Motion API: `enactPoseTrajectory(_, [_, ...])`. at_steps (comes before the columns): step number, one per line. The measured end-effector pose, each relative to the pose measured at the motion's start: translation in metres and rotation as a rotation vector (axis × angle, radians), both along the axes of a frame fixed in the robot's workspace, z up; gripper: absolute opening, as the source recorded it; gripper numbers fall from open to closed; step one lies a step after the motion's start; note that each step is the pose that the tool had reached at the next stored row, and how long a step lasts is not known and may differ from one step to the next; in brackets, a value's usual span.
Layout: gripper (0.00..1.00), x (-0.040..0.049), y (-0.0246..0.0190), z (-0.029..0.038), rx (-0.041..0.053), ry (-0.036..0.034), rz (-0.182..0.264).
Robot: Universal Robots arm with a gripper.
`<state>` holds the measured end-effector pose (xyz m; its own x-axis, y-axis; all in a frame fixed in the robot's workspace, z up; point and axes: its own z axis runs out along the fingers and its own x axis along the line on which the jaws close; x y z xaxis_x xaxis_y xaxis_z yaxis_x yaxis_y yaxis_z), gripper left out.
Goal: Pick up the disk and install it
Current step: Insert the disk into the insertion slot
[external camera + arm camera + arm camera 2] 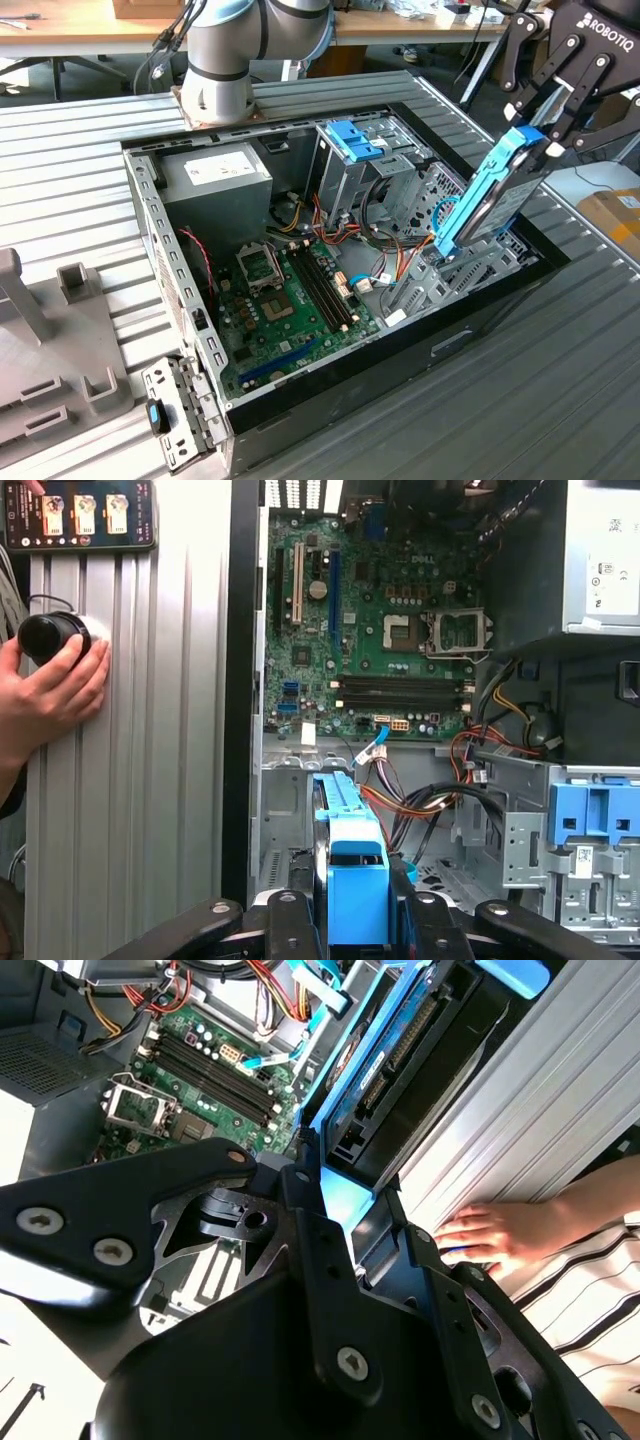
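The disk (490,195) is a grey drive in a light-blue carrier rail. It hangs tilted, almost on edge, over the open computer case (150,215) at the exterior view's right. My gripper (537,135) is shut on its upper end. Its lower end dips among the grey bay brackets (470,270) inside the case's right side. In the first wrist view the disk's blue edge (350,850) runs out from between my black fingers (285,920) toward the motherboard. In the second wrist view the disk (400,1050) sits just past my fingers (300,1175).
Inside the case are a green motherboard (290,300), loose coloured cables (385,260), a silver drive cage with a blue tab (352,140) and a grey box with a white label (215,175). A person's hand (50,690) rests on a black knob on the slatted table (150,730).
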<state>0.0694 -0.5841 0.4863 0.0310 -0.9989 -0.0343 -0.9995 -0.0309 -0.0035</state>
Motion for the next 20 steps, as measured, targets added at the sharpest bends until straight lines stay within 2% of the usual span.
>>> enactPoseTrajectory(6, [0.37, 0.0032, 0.0005, -0.0013, -0.0001, 0.0000, 0.000])
enactPoseTrajectory(11, [0.37, 0.0037, 0.0004, -0.0084, -0.0001, 0.0001, 0.000])
enactPoseTrajectory(12, [0.37, 0.0038, 0.0005, -0.0116, -0.0001, 0.0000, 0.000])
enactPoseTrajectory(20, [0.37, 0.0036, 0.0006, -0.0139, -0.0003, 0.0000, 0.000])
